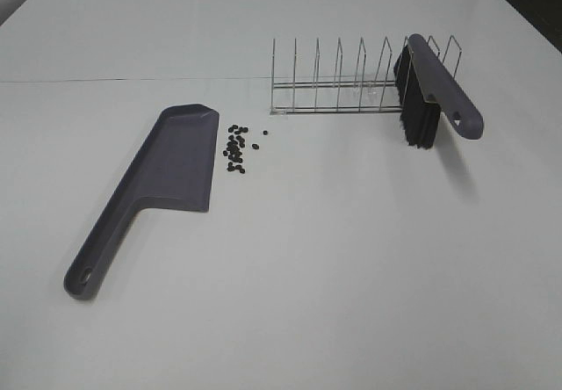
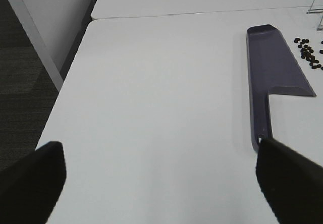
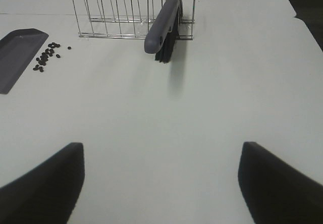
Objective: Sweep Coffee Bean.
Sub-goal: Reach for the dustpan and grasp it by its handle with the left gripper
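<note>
Several tiny dark coffee beans (image 1: 236, 148) lie in a loose cluster on the white table, just right of the grey-purple dustpan (image 1: 149, 192), which lies flat with its handle toward the front left. The beans also show in the left wrist view (image 2: 309, 52) and the right wrist view (image 3: 47, 56). A grey-purple brush with black bristles (image 1: 430, 91) leans in the wire rack (image 1: 342, 78) at the back right. Neither gripper shows in the exterior high view. My left gripper (image 2: 156, 181) is open and empty, near the dustpan's handle end (image 2: 261, 133). My right gripper (image 3: 160, 176) is open and empty, well short of the brush (image 3: 164, 24).
The white table's left edge (image 2: 65, 88) drops to dark floor. A seam between two tabletops (image 1: 132, 80) runs across the back. The rack's empty slots stand left of the brush.
</note>
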You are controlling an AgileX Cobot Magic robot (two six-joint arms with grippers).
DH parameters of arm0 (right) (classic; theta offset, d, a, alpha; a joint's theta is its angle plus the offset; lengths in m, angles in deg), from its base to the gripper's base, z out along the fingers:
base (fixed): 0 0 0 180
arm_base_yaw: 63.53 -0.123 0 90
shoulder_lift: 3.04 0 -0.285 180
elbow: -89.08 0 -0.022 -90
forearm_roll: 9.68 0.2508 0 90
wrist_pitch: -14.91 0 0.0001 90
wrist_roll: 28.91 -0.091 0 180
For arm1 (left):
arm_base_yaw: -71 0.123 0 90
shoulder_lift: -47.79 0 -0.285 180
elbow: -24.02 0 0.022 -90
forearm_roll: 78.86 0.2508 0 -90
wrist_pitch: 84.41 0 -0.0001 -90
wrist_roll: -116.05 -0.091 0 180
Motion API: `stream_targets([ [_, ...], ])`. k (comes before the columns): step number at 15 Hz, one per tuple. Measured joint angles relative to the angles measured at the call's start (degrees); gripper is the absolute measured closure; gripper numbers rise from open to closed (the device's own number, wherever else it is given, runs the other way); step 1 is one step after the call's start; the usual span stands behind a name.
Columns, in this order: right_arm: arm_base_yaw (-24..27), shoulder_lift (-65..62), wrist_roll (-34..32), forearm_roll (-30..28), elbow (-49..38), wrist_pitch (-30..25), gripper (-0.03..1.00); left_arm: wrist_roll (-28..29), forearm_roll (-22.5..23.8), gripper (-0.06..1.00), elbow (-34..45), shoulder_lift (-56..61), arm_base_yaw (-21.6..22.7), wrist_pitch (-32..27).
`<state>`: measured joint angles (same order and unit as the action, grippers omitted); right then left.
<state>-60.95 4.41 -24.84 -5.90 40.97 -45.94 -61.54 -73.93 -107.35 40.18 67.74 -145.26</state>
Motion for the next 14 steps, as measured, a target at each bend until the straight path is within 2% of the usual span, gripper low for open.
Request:
stream_targets([
  [14, 0.0, 0.0, 0.0, 0.0, 0.0, 0.0, 0.26, -0.06, 0.0, 0.0, 0.0, 0.0, 0.0, 0.0],
])
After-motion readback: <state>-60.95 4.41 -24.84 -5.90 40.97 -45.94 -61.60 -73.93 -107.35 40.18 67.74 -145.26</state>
